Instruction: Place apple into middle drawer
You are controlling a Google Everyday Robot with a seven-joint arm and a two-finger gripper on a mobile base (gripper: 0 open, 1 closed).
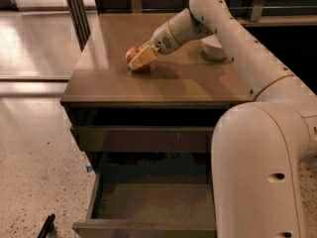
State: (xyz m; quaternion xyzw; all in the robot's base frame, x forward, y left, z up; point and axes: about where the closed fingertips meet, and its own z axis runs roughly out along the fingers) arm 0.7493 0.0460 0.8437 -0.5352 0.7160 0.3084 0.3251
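The apple, small and red-orange, is at the left middle of the brown cabinet top. My gripper reaches in from the right and is closing on the apple, with one pale finger across its front. The apple is at or barely above the top, with a shadow beneath it. The middle drawer is pulled out below the front of the cabinet. It is open and its flat brown floor is bare.
A white bowl stands on the top at the back right, partly behind my arm. A closed drawer front sits above the open drawer. A dark post stands at the back left. A small black object lies on the speckled floor.
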